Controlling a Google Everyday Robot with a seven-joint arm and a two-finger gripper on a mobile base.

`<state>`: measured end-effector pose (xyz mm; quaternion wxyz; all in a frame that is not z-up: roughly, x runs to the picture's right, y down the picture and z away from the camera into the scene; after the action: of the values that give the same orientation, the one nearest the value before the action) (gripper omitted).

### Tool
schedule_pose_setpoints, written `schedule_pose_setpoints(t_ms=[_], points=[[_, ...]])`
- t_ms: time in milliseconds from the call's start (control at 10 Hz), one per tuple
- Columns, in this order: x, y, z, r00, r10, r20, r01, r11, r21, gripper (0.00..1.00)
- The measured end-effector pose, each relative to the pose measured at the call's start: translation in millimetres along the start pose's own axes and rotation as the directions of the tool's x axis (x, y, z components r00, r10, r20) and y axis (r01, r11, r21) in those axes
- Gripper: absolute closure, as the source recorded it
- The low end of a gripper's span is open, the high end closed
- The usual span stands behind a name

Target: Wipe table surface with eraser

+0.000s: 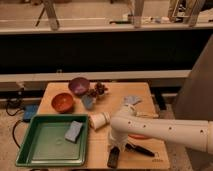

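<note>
The table surface [150,112] is a light tan wooden top. My white arm reaches in from the right and bends down over the table's front middle. My gripper [115,149] points down near the front edge and is shut on the eraser [113,158], a small black oblong block that rests on the wood. The eraser's upper end is hidden by the gripper.
A green tray [37,150] with a blue sponge [74,131] sits front left. A white cup [100,121] lies beside the arm. A thin black-handled tool [141,149] lies just right of the gripper. An orange bowl [62,102], a purple bowl [79,86] and a pale blue cloth [131,100] are farther back.
</note>
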<state>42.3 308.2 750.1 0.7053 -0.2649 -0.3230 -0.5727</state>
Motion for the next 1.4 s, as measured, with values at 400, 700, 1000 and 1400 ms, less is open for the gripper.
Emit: schedule_pose_setpoints(t_ms=[400, 700, 1000, 1400], points=[[31.7, -39.6, -2.2, 0.998, -0.060, -0.009, 0.060, 0.997, 0.054, 1.00], [25.6, -74.7, -4.5, 0.990, -0.140, 0.016, 0.138, 0.986, 0.091, 1.00], [6.5, -90.1, -3.5, 0.979, -0.196, 0.057, 0.191, 0.977, 0.092, 1.00], [-35.4, -78.1, -1.8, 0.976, -0.195, 0.099, 0.188, 0.979, 0.076, 1.00]])
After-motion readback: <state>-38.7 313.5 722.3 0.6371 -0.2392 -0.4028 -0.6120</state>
